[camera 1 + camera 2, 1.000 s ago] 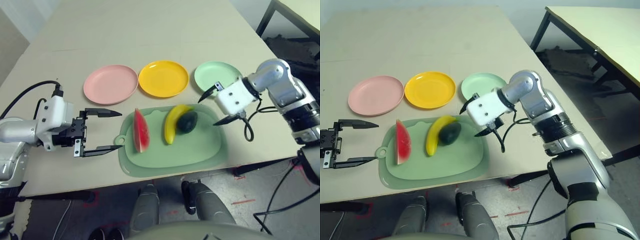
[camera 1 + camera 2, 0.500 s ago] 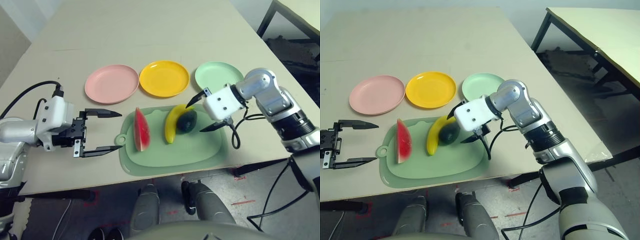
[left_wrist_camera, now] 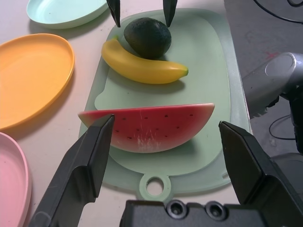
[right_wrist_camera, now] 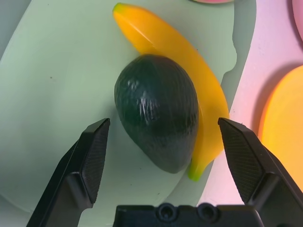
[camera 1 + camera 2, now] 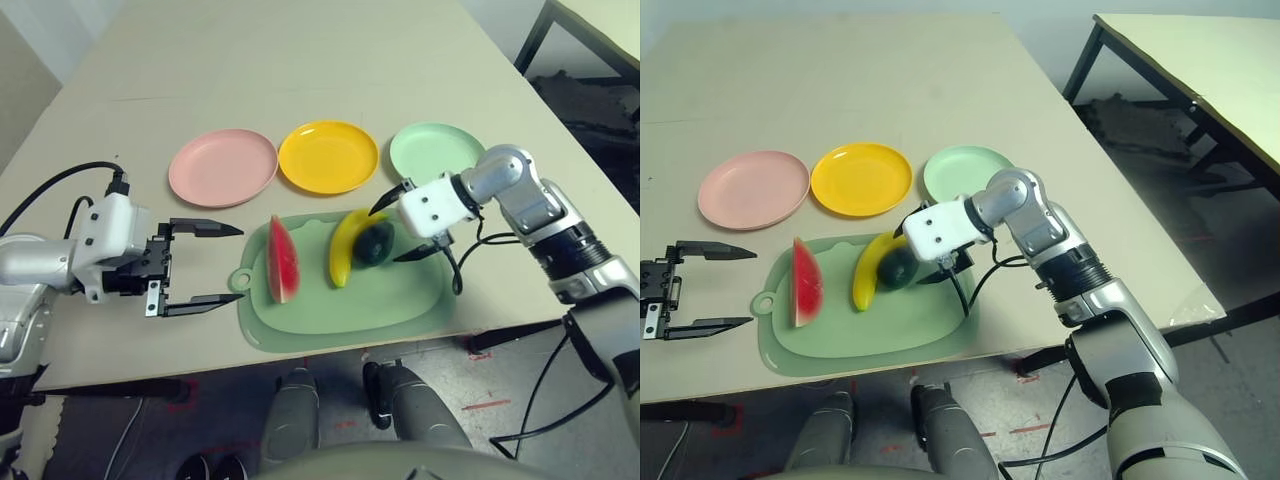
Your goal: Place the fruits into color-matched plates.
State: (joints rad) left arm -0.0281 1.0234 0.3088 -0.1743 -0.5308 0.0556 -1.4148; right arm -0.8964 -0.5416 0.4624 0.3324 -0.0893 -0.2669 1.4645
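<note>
Avocado (image 4: 156,111), dark green, one: on the mat (image 5: 350,317), towards its right-hand side, lying against the inner curve of the banana (image 5: 343,245). Long axis, by the right wrist view, runs roughly along the reach of the right gripper (image 4: 164,123), a little aslant. It lies just ahead of that gripper and roughly between the lines of its two fingers; jaws wide apart, nothing grasped. Nearer arm: the right, clearly. The coming move probably turns on this: the avocado sits between the jaws' lines with the banana on one side, so one finger would have to pass between the two fruits or risk nipping both.

Banana, yellow, one: on the mat, between avocado and watermelon.

Watermelon wedge (image 3: 156,127), red, one: on the mat's left part, long axis crosswise to the left gripper (image 5: 243,262), which stands beside it, jaws wide apart and empty.

Plates, three, in a row beyond the mat, all unfilled: pink plate (image 5: 223,168), yellow plate (image 5: 328,157), green plate (image 5: 436,150). The last, likely the avocado's match, lies beyond the right gripper.
</note>
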